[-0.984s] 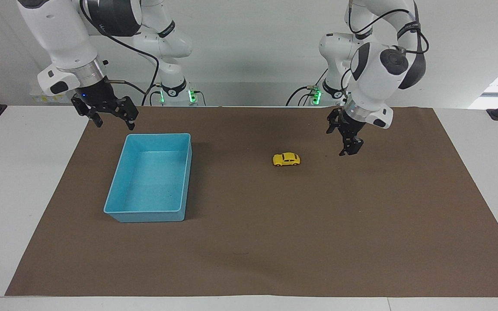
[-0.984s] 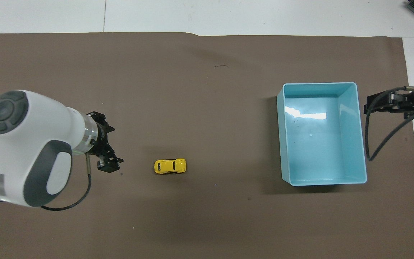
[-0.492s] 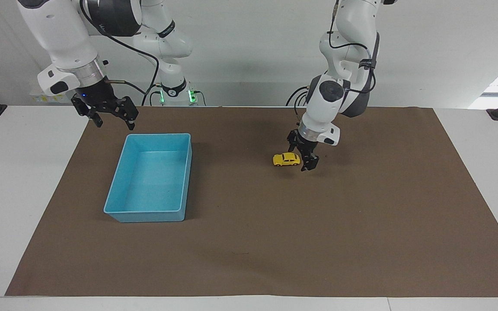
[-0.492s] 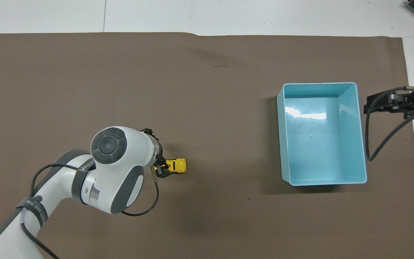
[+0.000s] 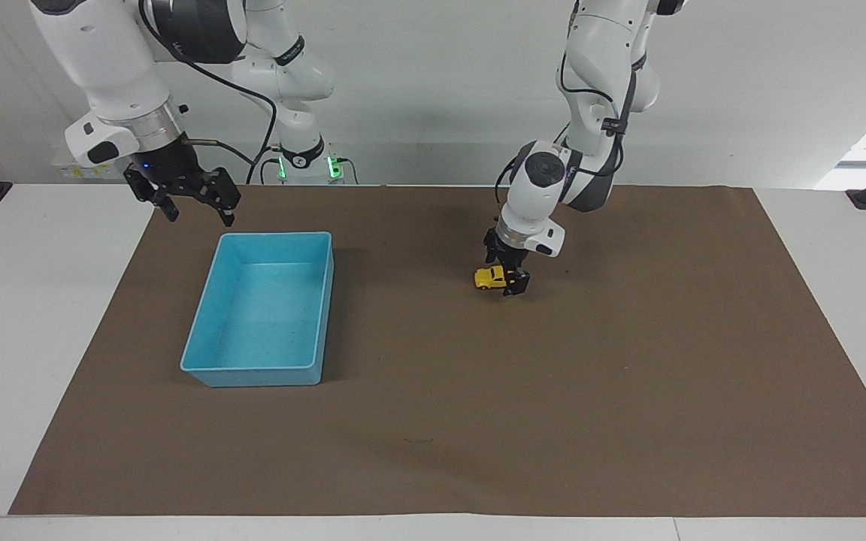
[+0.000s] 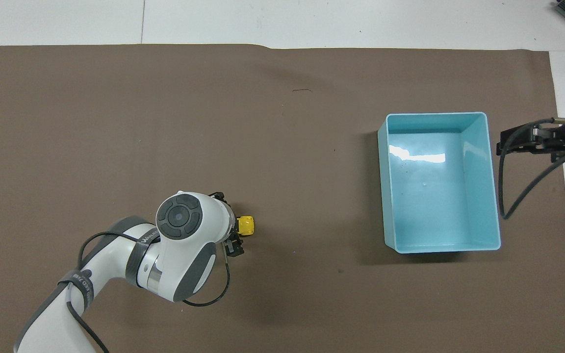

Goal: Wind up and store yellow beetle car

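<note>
The yellow beetle car (image 5: 486, 277) stands on the brown mat (image 5: 628, 361) near the middle of the table, its length along the table. My left gripper (image 5: 512, 282) is down at mat level over the end of the car toward the left arm's end, open, one finger on each side of the body. In the overhead view the left wrist hides most of the car (image 6: 247, 225), and only its end toward the bin shows. My right gripper (image 5: 200, 213) hangs open over the mat's edge beside the bin's corner nearest the robots, waiting.
An open light blue bin (image 5: 260, 374) with nothing in it sits on the mat toward the right arm's end; in the overhead view the bin (image 6: 383, 186) lies well apart from the car. White tabletop (image 5: 34, 315) borders the mat.
My left arm has swung from beside the car to over it and come down, so its open fingers now straddle the car. The car, the bin and my right gripper have not moved.
</note>
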